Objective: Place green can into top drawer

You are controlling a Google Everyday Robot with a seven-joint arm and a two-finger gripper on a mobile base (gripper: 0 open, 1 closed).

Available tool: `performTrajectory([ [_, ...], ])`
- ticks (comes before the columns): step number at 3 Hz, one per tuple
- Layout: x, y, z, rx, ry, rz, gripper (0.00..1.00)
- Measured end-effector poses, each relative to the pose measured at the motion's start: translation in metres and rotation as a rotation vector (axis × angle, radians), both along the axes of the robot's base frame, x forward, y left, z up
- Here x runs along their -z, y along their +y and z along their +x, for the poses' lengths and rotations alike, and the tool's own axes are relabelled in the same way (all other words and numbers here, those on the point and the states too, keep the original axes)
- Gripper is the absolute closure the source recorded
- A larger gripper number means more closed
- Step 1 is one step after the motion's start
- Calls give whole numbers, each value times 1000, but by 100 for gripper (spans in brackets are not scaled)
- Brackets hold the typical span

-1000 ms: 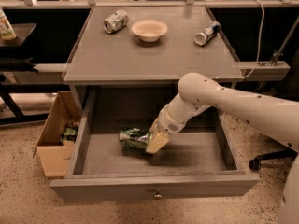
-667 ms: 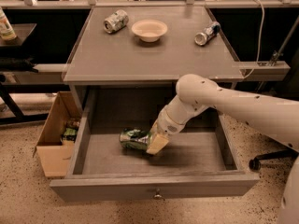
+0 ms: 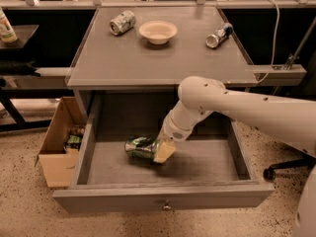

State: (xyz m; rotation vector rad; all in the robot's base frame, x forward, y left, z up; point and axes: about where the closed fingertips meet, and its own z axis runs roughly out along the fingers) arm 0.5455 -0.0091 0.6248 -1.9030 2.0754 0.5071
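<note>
The green can (image 3: 139,147) lies on its side on the floor of the open top drawer (image 3: 163,195), left of middle. My gripper (image 3: 160,152) reaches down into the drawer from the right on the white arm (image 3: 232,105). It is opening at the can's right end, and one tan finger (image 3: 165,152) shows in front of the can. The can's right end is hidden behind that finger.
On the cabinet top (image 3: 98,63) lie a silvery-white can (image 3: 122,21), a cream bowl (image 3: 157,31) and a slim silver and blue can (image 3: 218,35). A brown cardboard box (image 3: 55,147) with items stands left of the drawer. A chair base (image 3: 286,169) is at the right.
</note>
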Motion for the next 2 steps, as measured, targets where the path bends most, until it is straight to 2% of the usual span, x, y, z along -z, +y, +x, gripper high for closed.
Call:
performTrajectory([
  [1,-6,0,-1,-1,-10,-5,28],
  [2,-15,-2,-3,-2,-27,1,4],
])
